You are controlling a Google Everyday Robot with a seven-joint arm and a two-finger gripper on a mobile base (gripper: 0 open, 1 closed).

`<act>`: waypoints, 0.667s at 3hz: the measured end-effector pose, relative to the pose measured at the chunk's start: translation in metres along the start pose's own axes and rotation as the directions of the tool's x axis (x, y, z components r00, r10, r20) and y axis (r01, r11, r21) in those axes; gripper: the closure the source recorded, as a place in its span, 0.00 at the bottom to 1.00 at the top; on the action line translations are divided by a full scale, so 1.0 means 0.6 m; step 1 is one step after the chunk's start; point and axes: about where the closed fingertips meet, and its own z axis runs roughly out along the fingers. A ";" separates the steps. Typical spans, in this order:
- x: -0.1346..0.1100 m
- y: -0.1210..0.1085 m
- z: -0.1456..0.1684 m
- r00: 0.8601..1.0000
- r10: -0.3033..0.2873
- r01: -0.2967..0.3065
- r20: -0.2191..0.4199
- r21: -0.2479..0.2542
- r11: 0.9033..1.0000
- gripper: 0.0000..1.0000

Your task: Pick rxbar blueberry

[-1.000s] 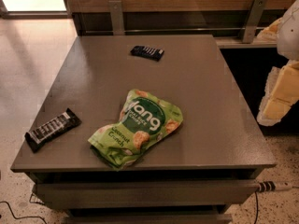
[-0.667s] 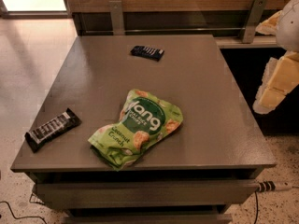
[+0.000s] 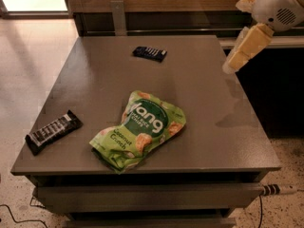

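Observation:
The rxbar blueberry (image 3: pixel 149 53) is a small dark navy bar with white lettering. It lies flat near the far edge of the grey table (image 3: pixel 199 108), a little left of the middle. My gripper (image 3: pixel 241 51) hangs from the white arm at the upper right, above the table's right edge. It is well to the right of the bar and apart from it, holding nothing that I can see.
A big green chips bag (image 3: pixel 140 129) lies in the middle front of the table. A longer black-brown bar with white lettering (image 3: pixel 52 131) lies near the front left corner. A wooden wall panel runs behind the table. A cable lies on the floor at bottom right.
The arm and gripper have moved left and toward the back, from beside the table's right side to above its right edge. The objects on the table have not moved.

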 end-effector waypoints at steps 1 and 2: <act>-0.047 -0.038 0.050 0.994 0.034 -0.036 0.108 0.021 0.999 0.00; -0.061 -0.044 0.148 0.969 0.115 -0.110 0.219 -0.034 0.993 0.00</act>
